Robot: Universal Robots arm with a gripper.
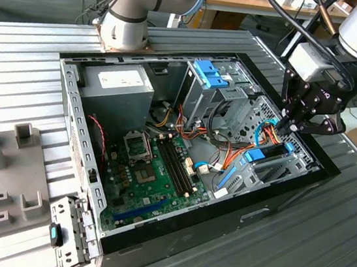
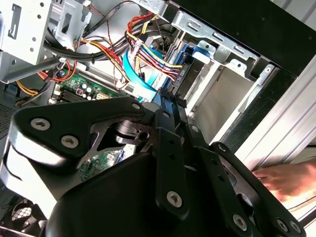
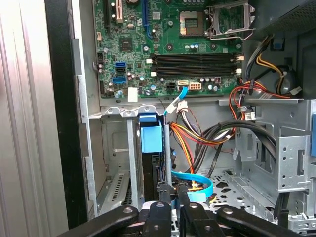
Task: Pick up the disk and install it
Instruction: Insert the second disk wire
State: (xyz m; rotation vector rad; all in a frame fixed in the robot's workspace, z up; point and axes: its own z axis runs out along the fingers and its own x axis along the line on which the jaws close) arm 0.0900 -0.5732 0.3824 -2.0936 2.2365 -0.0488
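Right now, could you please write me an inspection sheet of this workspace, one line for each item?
Surface: ribbed grey metal table, carrying an open computer case.
Job's things: the disk stands on edge in the drive bay at the case's corner, its blue carrier end up.
Clutter: a grey fixture on the exterior view's left.
End effector: the end effector is beside the disk, fingers closed on the end of the blue cable.
Cables: blue flat cable and orange-yellow wire bundle beside the bay.
Surroundings: a second arm's base behind the case; a person's hand outside the case wall.
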